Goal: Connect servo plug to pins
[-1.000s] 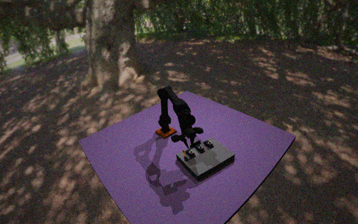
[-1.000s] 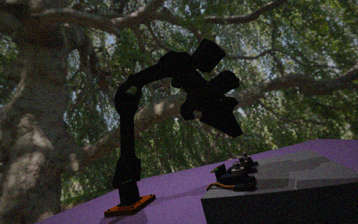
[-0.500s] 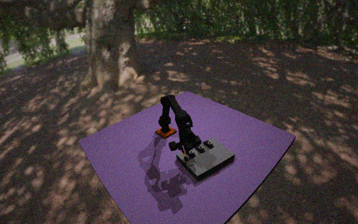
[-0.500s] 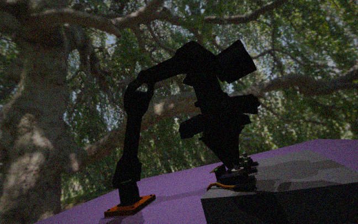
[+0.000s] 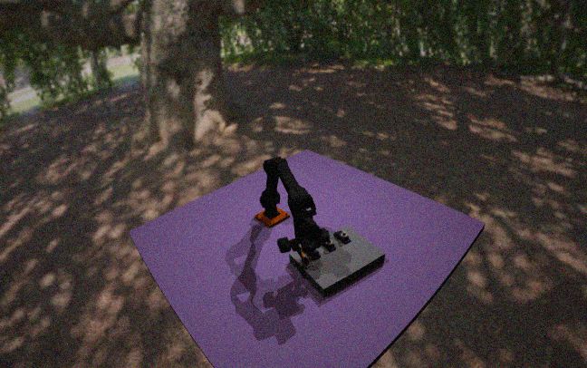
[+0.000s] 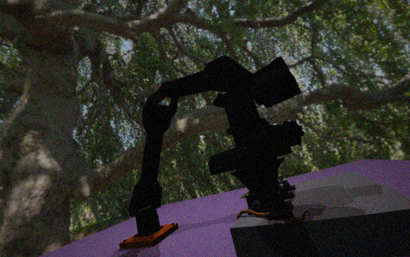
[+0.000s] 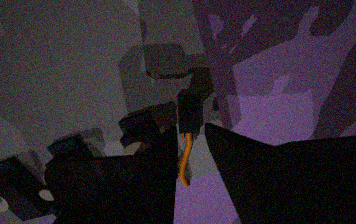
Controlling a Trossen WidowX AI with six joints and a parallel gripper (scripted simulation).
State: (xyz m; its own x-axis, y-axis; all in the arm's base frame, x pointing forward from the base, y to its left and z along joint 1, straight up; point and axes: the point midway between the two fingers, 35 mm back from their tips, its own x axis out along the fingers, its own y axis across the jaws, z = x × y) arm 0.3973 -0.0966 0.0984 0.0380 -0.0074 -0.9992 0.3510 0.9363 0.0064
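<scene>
The dark plug (image 7: 190, 111) lies on the grey block in the wrist view, its orange wire (image 7: 185, 162) (image 6: 254, 213) trailing back from it. My gripper (image 7: 190, 129) is low over the block, its fingertips a little apart, one on each side of the plug's wire end. I see a gap beside the plug, so the gripper is open. In the exterior view the fingers and plug merge into one dark shape. Dark servo and holder parts (image 7: 145, 127) stand left of the plug. The thin pins, coloured band and dot cannot be made out.
The grey block (image 5: 353, 267) (image 6: 316, 234) sits on the purple table top (image 5: 181, 254). More dark blocky parts (image 7: 75, 146) (image 5: 341, 237) stand in a row beside the gripper, close to its left finger in the wrist view. The arm's orange base (image 5: 272, 219) (image 6: 149, 239) is behind.
</scene>
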